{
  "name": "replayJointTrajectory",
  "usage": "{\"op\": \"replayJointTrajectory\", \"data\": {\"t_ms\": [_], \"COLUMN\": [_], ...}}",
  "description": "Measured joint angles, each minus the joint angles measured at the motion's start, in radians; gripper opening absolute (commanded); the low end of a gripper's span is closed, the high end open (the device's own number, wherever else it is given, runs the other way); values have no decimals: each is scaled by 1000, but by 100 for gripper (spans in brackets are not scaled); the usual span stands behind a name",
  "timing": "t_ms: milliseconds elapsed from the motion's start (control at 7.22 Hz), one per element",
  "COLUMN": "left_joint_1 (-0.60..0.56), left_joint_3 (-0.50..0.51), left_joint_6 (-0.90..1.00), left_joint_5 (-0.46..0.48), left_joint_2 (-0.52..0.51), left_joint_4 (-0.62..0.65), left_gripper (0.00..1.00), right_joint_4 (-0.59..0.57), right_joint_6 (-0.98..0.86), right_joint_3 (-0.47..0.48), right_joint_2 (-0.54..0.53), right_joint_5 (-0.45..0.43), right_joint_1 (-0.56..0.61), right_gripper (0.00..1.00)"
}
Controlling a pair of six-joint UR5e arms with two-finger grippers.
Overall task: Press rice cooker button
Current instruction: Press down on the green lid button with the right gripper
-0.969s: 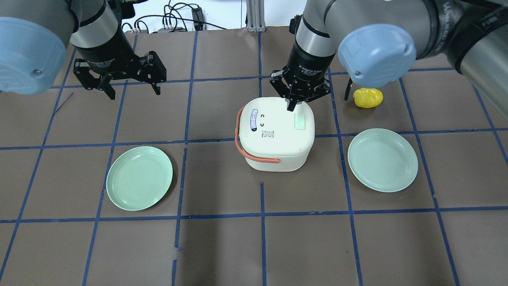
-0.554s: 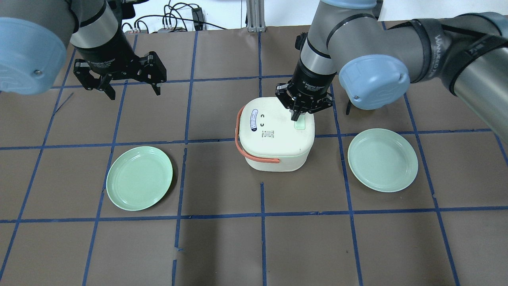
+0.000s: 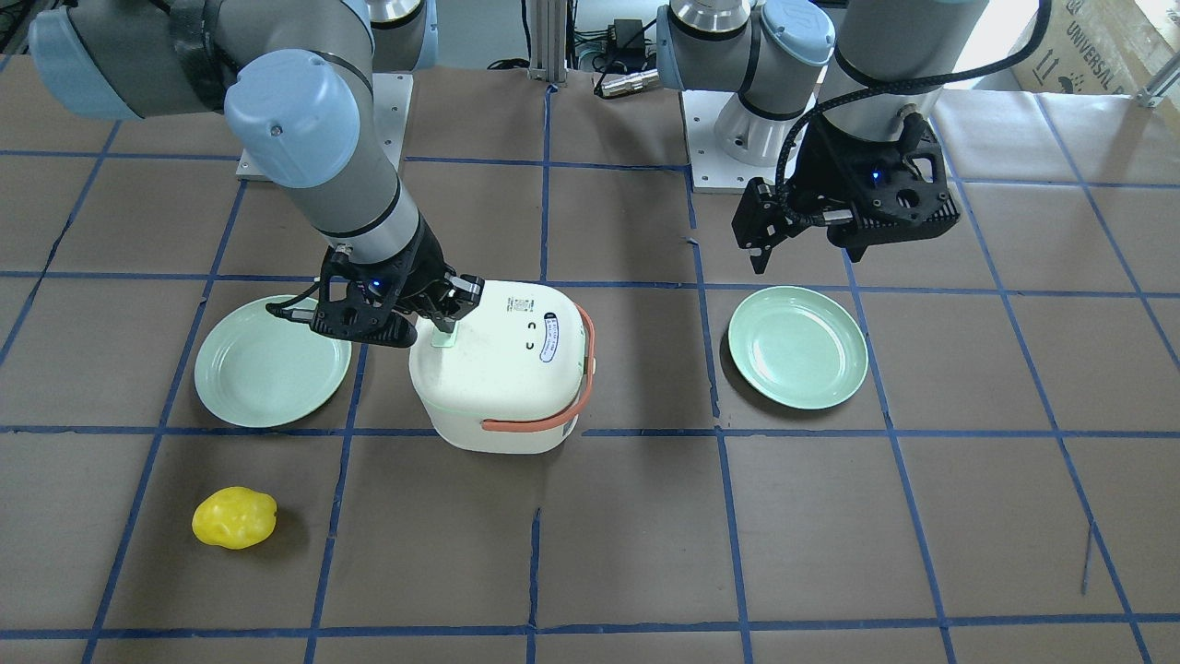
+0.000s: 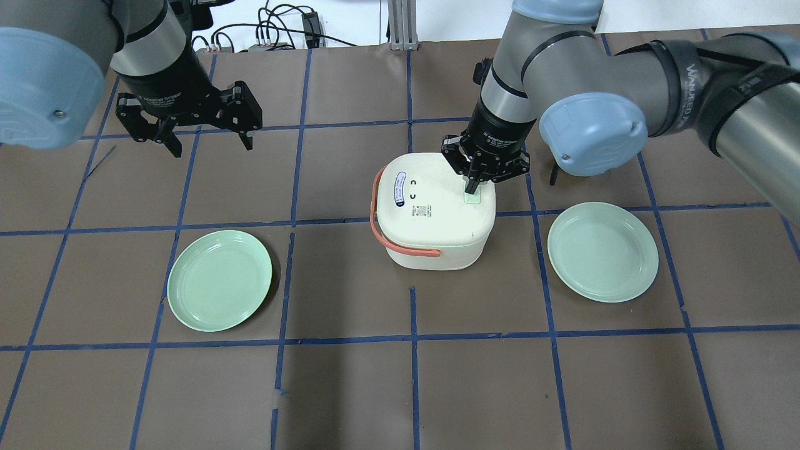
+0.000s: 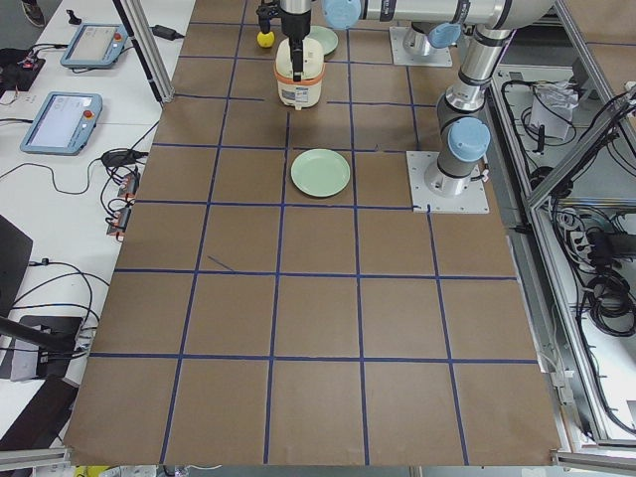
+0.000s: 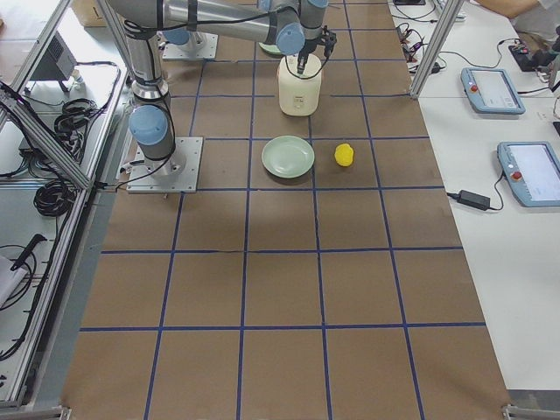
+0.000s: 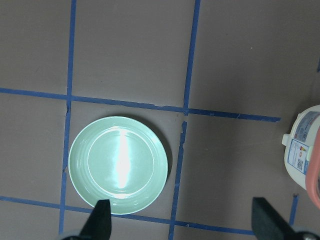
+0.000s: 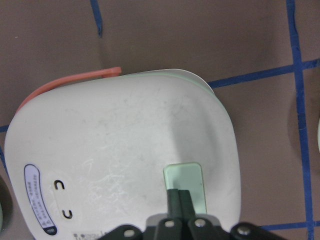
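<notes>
The rice cooker (image 4: 431,212) stands near the middle of the tabletop, well away from all its edges. The right gripper (image 4: 472,187) is over the lid with its jaws pressed together, and their tips meet the pale green button (image 8: 184,175). The approach seems done, but I cannot tell whether the button is pushed in. The firm push and the lifting away are probably left. The left gripper (image 4: 211,147), jaws spread, hangs idle toward the far left corner.
</notes>
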Motion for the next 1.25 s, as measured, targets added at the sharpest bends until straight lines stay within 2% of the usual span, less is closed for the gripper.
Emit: {"op": "replayJointTrajectory", "data": {"t_ms": [831,1246], "left_joint_1": [0,0], "left_joint_3": [0,0], "left_joint_6": [0,1], "left_joint_5": [0,0], "left_joint_2": [0,0], "left_joint_4": [0,1], "left_gripper": [100,100], "right_joint_4": [-1,-2], "right_joint_6": [6,17], "right_joint_3": [16,3], "right_joint_2": [3,-1], "right_joint_5": [5,5], "right_joint_1": [-6,-5], "right_gripper": [8,12]}}
